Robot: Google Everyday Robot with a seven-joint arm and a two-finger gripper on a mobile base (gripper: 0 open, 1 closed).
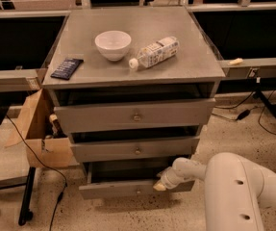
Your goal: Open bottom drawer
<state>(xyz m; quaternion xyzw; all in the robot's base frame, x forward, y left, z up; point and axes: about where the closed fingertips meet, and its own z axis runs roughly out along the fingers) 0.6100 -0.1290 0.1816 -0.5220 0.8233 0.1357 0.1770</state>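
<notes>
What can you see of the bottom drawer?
The bottom drawer is the lowest in the cabinet: flat, wide grey front with a small round knob at centre. It stands partly pulled out, its dark inside showing above the front; contents hidden. The gripper sits at the front's top edge, right of the knob, apparently touching it.

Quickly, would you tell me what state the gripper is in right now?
Gripper: at the bottom drawer's front, right side; open or closed cannot be told.
</notes>
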